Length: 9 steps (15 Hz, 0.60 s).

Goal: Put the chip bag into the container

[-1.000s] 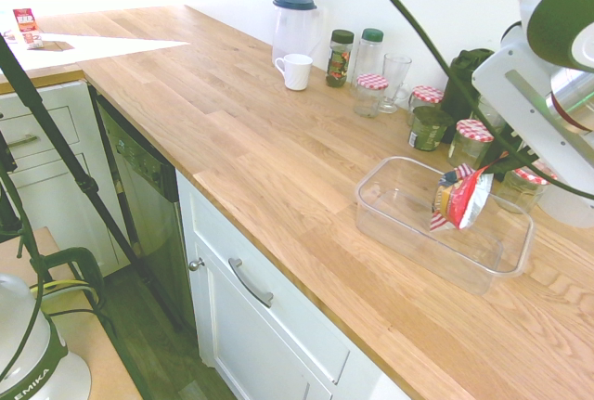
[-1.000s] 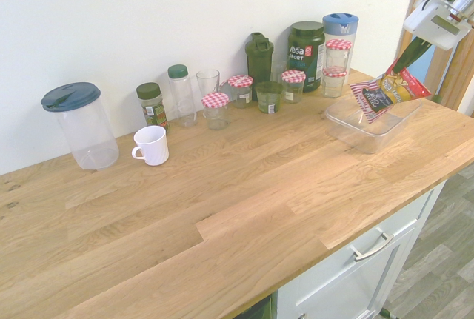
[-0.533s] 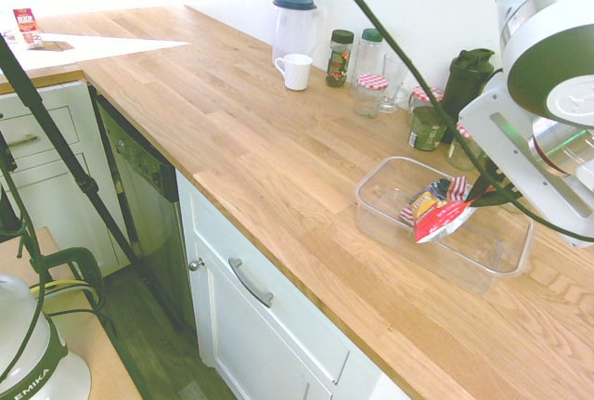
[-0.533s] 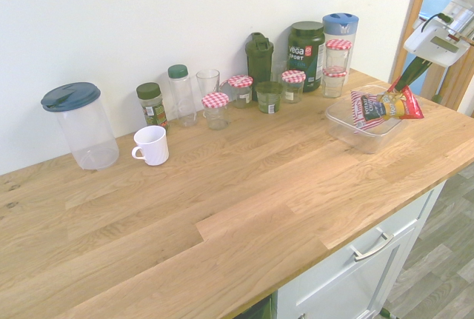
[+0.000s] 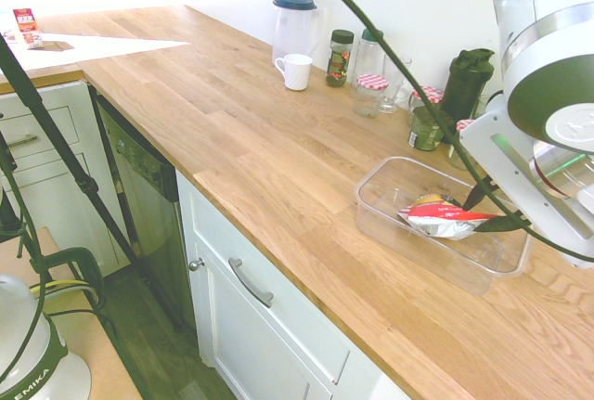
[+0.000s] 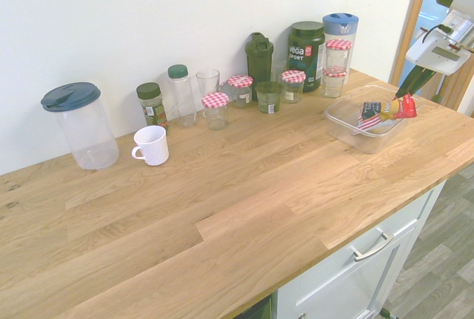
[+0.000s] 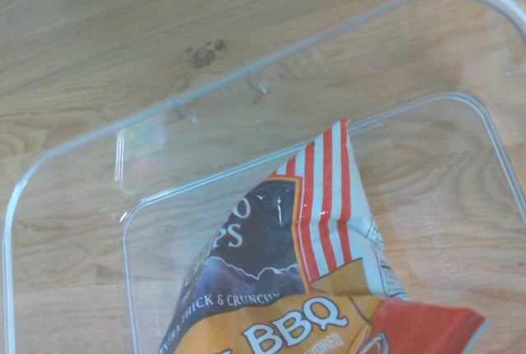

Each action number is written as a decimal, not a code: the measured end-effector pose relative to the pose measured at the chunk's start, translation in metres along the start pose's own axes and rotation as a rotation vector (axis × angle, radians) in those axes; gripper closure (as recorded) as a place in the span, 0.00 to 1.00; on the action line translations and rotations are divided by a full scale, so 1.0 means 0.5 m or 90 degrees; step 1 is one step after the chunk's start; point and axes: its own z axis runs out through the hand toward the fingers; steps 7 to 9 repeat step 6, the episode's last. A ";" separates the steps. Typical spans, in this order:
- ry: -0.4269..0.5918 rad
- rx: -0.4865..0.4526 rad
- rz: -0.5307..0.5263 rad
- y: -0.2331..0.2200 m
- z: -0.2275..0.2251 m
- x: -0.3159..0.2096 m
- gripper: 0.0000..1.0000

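Observation:
The chip bag, red with white stripes and a yellow patch, lies almost flat inside the container, a clear shallow tub on the wooden counter. In the second exterior view the chip bag rests within the container near the counter's right end. My gripper is at the bag's red end, low over the tub's far side. That same gripper hangs just above the bag. Up close in the wrist view, the chip bag shows "BBQ" print over the floor of the container.
Behind the tub stand jars with red-checked lids, a green shaker bottle and a dark Vega tub. Further along the wall are a glass, spice bottles, a white mug and a lidded pitcher. The counter's front edge runs below the tub.
The arm has come down and the chip bag has gone from hanging upright over the tub to lying flat inside it.

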 end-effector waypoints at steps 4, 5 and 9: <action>0.038 0.001 -0.016 -0.005 -0.059 -0.052 0.00; 0.049 0.001 -0.022 -0.010 -0.075 -0.072 0.00; 0.057 0.002 -0.027 -0.016 -0.086 -0.092 0.00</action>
